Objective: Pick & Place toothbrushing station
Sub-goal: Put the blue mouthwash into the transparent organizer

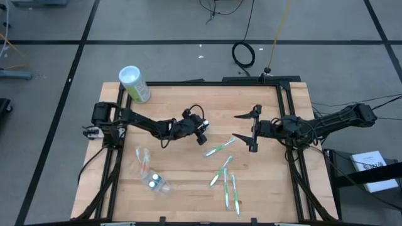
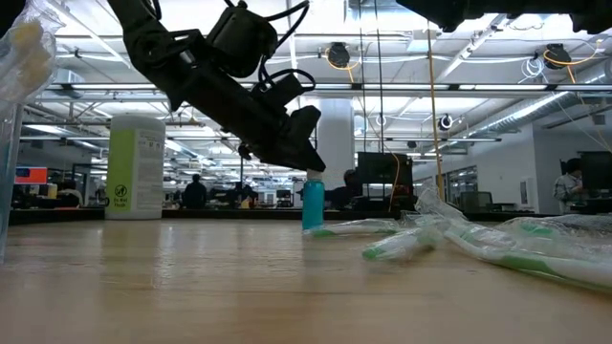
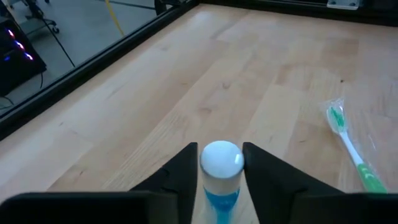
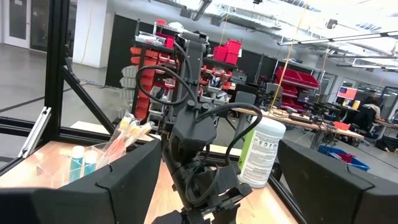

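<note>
- The left gripper has its two dark fingers closed against the sides of a small upright tube with a white rounded top and blue body, near the middle of the wooden table; the left wrist view shows this contact, while from above the tube's white top shows at the gripper's fingertips
- In the low view the tube stands vertical, base on the table
- The right gripper waits with fingers spread wide, right of centre
- Thin white toothbrushes with green accents lie flat nearby (wrappers blur their outlines); one points away from the left gripper
- The clear plastic holder lies near the front left, its contents hard to make out
</note>
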You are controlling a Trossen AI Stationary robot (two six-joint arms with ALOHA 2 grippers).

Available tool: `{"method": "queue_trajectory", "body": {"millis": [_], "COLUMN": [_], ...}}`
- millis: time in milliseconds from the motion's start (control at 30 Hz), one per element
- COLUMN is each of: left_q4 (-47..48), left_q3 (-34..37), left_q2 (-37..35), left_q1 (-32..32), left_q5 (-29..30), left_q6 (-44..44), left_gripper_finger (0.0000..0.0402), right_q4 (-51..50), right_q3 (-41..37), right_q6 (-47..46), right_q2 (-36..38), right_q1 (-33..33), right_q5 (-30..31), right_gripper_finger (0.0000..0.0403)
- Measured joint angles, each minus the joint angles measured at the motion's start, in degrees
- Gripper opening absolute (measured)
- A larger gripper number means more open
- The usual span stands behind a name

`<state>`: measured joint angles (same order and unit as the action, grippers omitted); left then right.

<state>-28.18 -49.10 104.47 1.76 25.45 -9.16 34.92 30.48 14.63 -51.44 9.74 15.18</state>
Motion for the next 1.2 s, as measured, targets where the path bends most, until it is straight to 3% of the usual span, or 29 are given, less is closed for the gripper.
{"method": "queue_trajectory", "body": {"millis": [267,567,700,900,1200], "left_q4": [0.0,1.2,4.3,16.7,35.6], "left_q3": [0.0,0.1,0.1,0.0,0.0], "left_q2": [0.0,-3.0,-9.3,-22.2,-42.1], "left_q1": [0.0,-1.0,-3.2,-8.5,-23.2], "left_q5": [0.0,-0.2,-0.2,-0.1,-0.6], "left_q6": [0.1,1.7,4.7,4.6,-3.4], "left_gripper_finger": [0.0089,0.0084,0.0084,0.0084,0.0084], "right_q4": [0.0,0.0,-0.4,-0.5,-0.6], "right_q3": [0.0,0.0,0.0,0.0,0.0], "right_q6": [0.0,0.0,0.0,0.0,-0.4], "right_q2": [0.0,0.0,0.0,0.0,0.0], "right_q1": [0.0,0.0,0.0,0.0,0.0], "right_q5": [0.0,0.0,0.0,0.0,0.0], "right_gripper_finger": [0.0318,0.0318,0.0318,0.0318,0.0318]}}
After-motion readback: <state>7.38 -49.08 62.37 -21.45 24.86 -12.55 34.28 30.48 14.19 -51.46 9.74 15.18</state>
